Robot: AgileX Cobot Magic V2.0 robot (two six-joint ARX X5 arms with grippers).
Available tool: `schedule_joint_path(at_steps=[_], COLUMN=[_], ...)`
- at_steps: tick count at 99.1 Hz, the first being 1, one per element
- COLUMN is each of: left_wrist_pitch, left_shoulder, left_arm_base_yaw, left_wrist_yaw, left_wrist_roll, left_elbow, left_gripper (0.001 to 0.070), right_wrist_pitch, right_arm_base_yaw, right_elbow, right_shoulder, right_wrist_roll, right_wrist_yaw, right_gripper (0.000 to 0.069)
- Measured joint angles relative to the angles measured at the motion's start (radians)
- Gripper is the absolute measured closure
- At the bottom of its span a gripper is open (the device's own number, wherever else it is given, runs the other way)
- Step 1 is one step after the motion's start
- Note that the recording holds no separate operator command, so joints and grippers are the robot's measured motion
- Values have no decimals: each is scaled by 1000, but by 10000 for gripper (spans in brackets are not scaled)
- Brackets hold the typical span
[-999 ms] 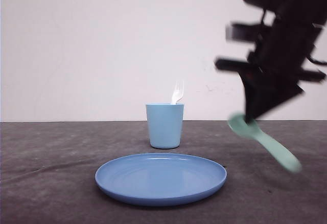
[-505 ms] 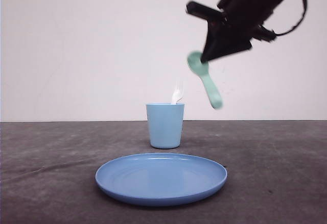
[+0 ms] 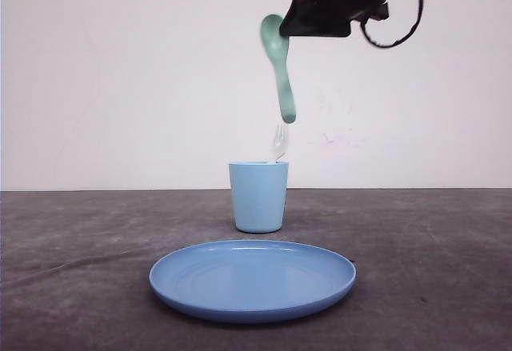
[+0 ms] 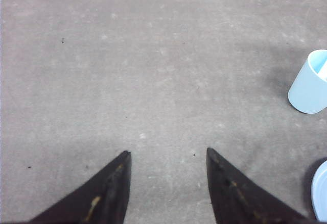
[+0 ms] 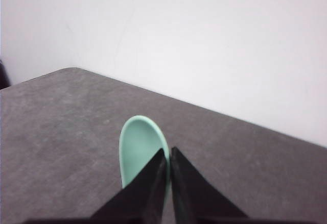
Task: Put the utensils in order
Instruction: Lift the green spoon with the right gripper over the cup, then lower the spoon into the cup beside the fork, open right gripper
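High in your front view, near the top edge and right of centre, your right gripper (image 3: 290, 25) pinches a pale mint-green plastic spoon with an oval bowl (image 3: 279, 67). That spoon hangs almost upright, bowl uppermost at the black fingers and handle pointing down. Its lower tip hovers just above a small white plastic fork (image 3: 278, 142), and I cannot tell whether the two touch. You can see the fork standing tines up inside a light blue plastic cup (image 3: 258, 197), leaning toward the cup's right rim. The cup stands upright on the dark grey table (image 3: 80, 271), near its far edge before a plain white wall (image 3: 120, 71). Nearer you, apart from the cup, lies a round blue plastic plate (image 3: 252, 279).

Over on your left wrist view, the left gripper (image 4: 166, 157) has its two black fingers (image 4: 110, 191) spread wide with bare grey table between them. You can see the cup at one edge of this picture, with a sliver of the plate's rim (image 4: 319, 191) in the corner near it.

Turning to your right wrist view, the right gripper's fingers (image 5: 148, 183) are pressed nearly together on the spoon. Its oval bowl pokes out beyond their tips, hollow side facing the camera. Behind it, grey table meets white wall.
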Motion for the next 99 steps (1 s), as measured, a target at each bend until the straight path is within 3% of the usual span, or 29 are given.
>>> schedule_joint_path(at_steps=[14, 38, 60, 99], left_wrist_pitch=[0, 0, -2, -2], left_shoulder=[0, 0, 0, 0], left_arm_base_yaw=[0, 0, 0, 0], left_wrist_yaw=[0, 0, 0, 0], left_wrist_roll=[0, 0, 0, 0], left_elbow=[0, 0, 0, 0], left_gripper=[433, 433, 433, 433], right_wrist_pitch=[71, 69, -6, -110], right_arm_base_yaw=[4, 21, 39, 45], right_elbow=[23, 148, 213, 213], right_shoulder=[63, 211, 306, 329], right_wrist_roll=[-31, -72, -111, -184], right_wrist_yaw=[-1, -8, -9, -9], right_gripper=[677, 677, 677, 677])
